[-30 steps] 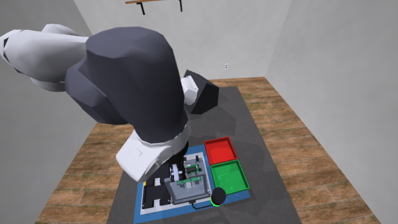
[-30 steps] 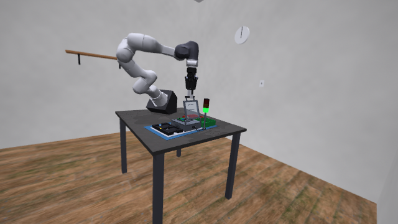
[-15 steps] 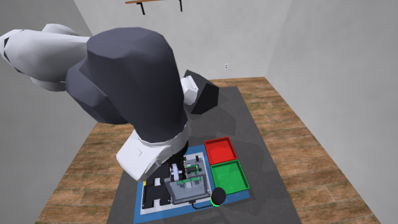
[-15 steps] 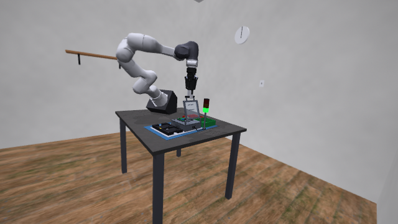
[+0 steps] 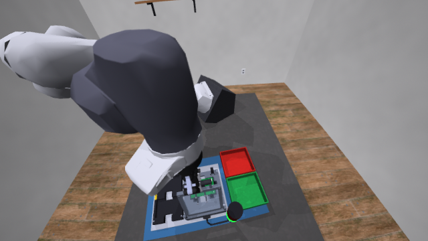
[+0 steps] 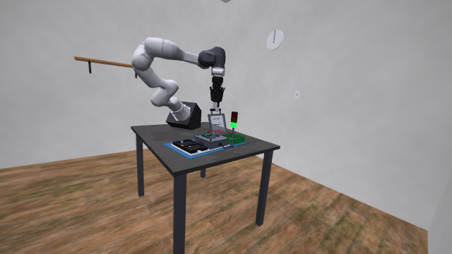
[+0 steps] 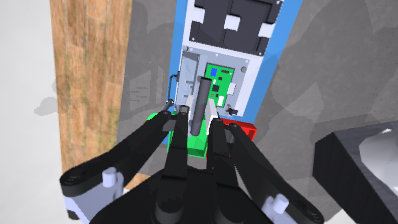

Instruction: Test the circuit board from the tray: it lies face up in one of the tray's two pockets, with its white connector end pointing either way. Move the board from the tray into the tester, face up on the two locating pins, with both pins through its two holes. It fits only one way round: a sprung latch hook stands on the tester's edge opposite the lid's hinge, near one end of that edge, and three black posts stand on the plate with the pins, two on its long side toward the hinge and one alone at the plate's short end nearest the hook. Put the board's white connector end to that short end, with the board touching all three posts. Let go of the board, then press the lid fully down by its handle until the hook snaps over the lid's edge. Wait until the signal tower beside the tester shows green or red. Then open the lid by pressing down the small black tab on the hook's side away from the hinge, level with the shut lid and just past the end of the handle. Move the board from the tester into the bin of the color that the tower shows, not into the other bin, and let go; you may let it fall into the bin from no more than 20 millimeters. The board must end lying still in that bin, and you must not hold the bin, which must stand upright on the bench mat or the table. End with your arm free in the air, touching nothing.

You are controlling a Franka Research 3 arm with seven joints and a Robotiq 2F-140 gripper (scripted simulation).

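Note:
The green circuit board (image 7: pixel 220 82) lies face up on the tester plate (image 5: pixel 208 185), its white connector end toward the bins. The tester's clear lid (image 6: pixel 217 123) stands open, nearly upright. Its dark handle bar (image 7: pixel 199 105) runs along the top edge. My gripper (image 7: pixel 199 104) (image 6: pixel 215 106) hangs straight down just above that handle, fingers close together and holding nothing; the bar shows between the fingertips in the wrist view. The signal tower (image 6: pixel 233 124) beside the tester shows green. The black tray (image 7: pixel 235 22) has both pockets empty.
The green bin (image 5: pixel 247 191) and the red bin (image 5: pixel 237 161) stand side by side next to the tester on the blue mat. The tower's black cap (image 5: pixel 235 209) stands at the mat's near corner. The arm's base block (image 6: pixel 185 116) sits at the back of the table.

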